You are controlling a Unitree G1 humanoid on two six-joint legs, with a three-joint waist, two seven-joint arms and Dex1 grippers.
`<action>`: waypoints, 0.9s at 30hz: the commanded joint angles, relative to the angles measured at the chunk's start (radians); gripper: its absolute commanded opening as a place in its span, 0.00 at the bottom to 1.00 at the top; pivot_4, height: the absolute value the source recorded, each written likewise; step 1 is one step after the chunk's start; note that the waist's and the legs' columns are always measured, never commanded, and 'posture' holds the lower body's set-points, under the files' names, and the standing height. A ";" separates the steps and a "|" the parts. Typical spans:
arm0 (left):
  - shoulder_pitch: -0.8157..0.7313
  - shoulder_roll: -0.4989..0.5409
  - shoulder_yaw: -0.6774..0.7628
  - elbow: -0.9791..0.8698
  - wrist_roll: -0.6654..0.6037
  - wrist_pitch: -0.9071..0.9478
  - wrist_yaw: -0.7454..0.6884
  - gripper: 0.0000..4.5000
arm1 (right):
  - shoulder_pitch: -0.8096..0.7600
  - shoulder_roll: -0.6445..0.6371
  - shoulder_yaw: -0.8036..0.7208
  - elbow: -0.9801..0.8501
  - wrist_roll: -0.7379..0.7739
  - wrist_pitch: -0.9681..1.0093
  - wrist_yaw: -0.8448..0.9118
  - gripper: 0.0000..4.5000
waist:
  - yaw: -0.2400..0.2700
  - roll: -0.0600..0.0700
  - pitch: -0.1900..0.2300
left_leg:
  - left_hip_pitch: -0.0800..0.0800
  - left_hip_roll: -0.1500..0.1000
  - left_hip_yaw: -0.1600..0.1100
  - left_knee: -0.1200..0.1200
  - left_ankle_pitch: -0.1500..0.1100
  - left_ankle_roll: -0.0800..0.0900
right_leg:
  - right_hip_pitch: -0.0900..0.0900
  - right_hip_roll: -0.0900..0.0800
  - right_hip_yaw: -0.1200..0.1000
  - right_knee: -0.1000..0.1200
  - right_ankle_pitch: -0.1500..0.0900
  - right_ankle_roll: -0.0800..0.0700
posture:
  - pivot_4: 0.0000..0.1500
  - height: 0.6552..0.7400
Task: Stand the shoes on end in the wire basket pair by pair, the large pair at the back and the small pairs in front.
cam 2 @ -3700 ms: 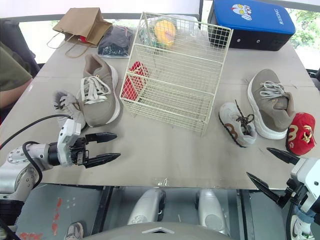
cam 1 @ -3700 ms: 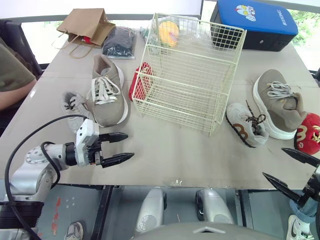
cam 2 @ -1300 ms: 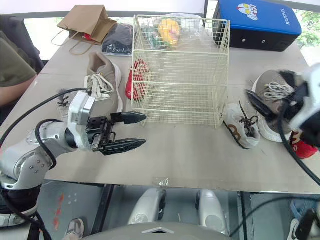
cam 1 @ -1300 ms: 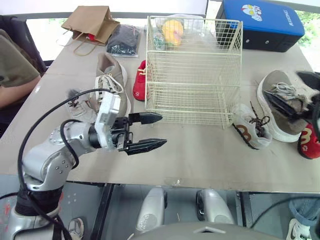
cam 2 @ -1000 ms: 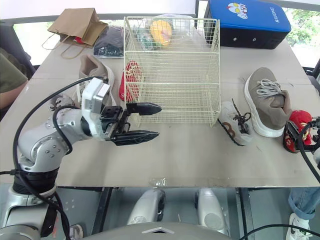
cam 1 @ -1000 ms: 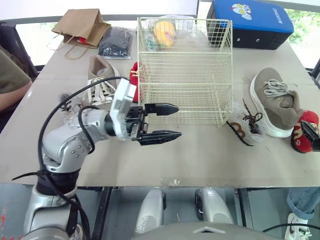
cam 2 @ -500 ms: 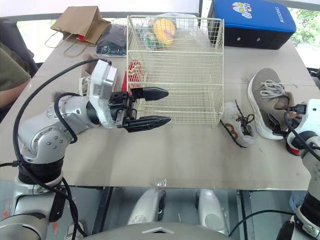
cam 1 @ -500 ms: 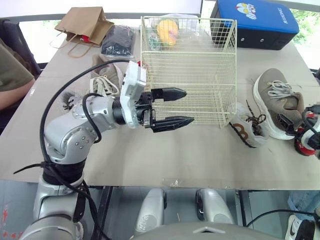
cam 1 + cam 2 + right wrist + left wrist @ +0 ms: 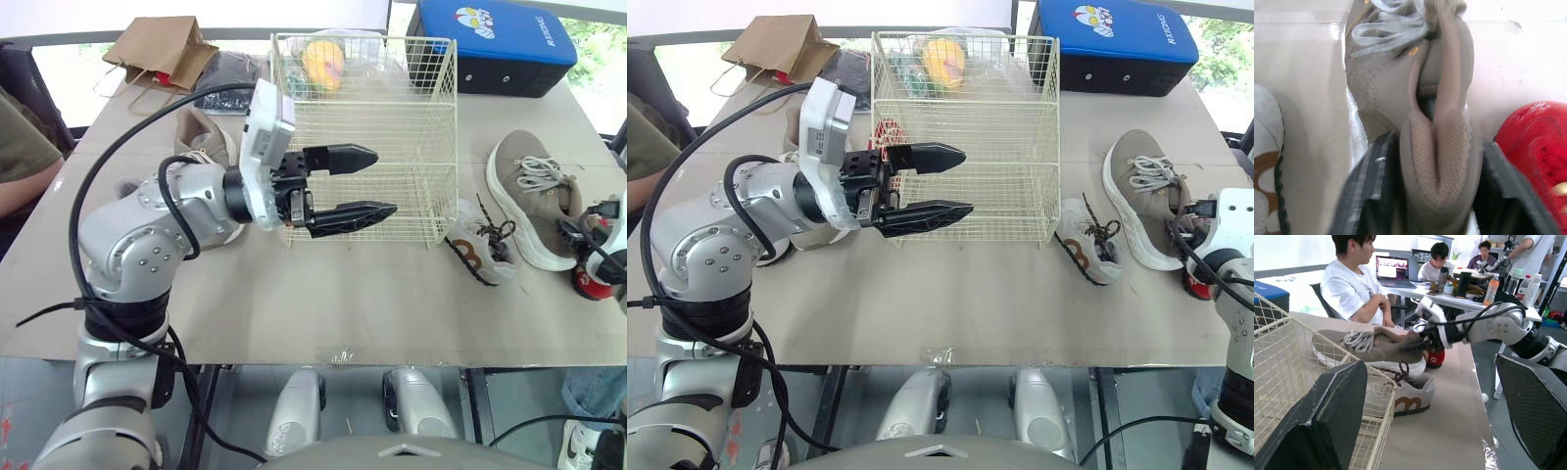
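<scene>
Large grey shoe sits on its sole at the right end of the desk, toe pointing away from the robot, and the right claw has it by the heel: one black finger on each side of the heel collar, pressed in against the fabric, clamped on. Just beside that heel lies a red shoe, and on the other side, between the grey one and the wire basket, a small white shoe with a brown mark on its side. Over to the left claw: fingers spread wide apart, holding nothing, hanging level in front of the basket's near wall with both tips pointing to the right. Behind that arm, left of the basket, a second grey shoe lies on the desk.
</scene>
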 commanded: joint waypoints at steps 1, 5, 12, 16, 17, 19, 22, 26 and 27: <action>-0.008 -0.008 0.007 -0.026 -0.004 -0.013 -0.001 1.00 | 0.044 -0.017 0.021 -0.033 -0.020 -0.046 0.017 0.03 | 0.003 0.000 0.000 | 0.000 0.000 0.000 0.000 0.000 0.000 | 0.000 0.000 0.000 0.000 0.000 0.000 | 1.00 1.00; -0.022 -0.027 0.008 0.001 0.002 -0.015 0.002 1.00 | 0.091 -0.050 -0.035 -0.111 -0.017 -0.108 0.044 0.01 | 0.006 0.001 0.001 | -0.001 0.000 0.000 0.000 0.000 0.000 | 0.000 0.000 0.000 0.000 0.000 0.000 | 1.00 1.00; -0.088 -0.089 0.039 0.103 -0.004 -0.009 0.067 1.00 | 0.099 -0.203 -0.296 -0.220 0.107 -0.258 0.251 0.01 | 0.010 0.008 0.005 | -0.003 -0.001 0.000 0.000 0.000 0.000 | -0.001 -0.001 0.000 -0.001 0.000 0.001 | 1.00 1.00; -0.147 -0.107 0.047 0.160 0.030 0.012 0.157 1.00 | 0.031 -0.305 -0.428 -0.212 0.241 -0.254 0.355 0.01 | 0.005 0.009 0.006 | -0.002 -0.001 0.000 -0.001 0.000 0.000 | -0.001 0.000 0.000 -0.001 0.000 0.001 | 1.00 1.00; -0.178 -0.108 0.058 0.194 0.015 0.032 0.163 1.00 | 0.001 -0.340 -0.464 -0.207 0.299 -0.227 0.378 0.01 | 0.006 0.008 0.006 | -0.002 0.000 -0.001 -0.001 0.000 0.000 | -0.001 0.000 0.000 -0.001 -0.001 0.001 | 1.00 1.00; -0.255 -0.103 0.090 0.290 -0.031 0.095 0.175 1.00 | -0.043 -0.417 -0.513 -0.214 0.419 -0.176 0.433 0.01 | 0.007 0.008 0.006 | -0.002 0.000 -0.001 -0.001 0.000 0.000 | -0.001 0.001 -0.001 -0.001 -0.001 0.001 | 1.00 1.00; -0.386 -0.109 0.170 0.473 -0.100 0.178 0.212 1.00 | -0.101 -0.530 -0.523 -0.230 0.588 -0.104 0.480 0.01 | 0.006 0.008 0.007 | -0.002 0.000 -0.001 0.000 0.000 0.000 | -0.001 0.000 -0.001 -0.001 -0.001 0.001 | 1.00 1.00; -0.584 -0.049 0.194 0.757 -0.052 0.199 0.104 1.00 | -0.129 -0.687 -0.384 -0.269 0.694 -0.083 0.578 0.01 | 0.006 0.007 0.007 | -0.003 -0.001 -0.001 -0.001 0.000 0.000 | -0.001 0.000 -0.002 -0.002 -0.001 0.001 | 1.00 1.00; -0.624 -0.031 0.177 0.805 -0.033 0.205 0.054 1.00 | -0.146 -0.716 -0.329 -0.270 0.709 -0.100 0.592 0.01 | 0.004 0.006 0.007 | -0.003 0.000 -0.001 -0.001 0.000 0.000 | -0.001 0.000 -0.002 -0.002 -0.001 0.001 | 1.00 1.00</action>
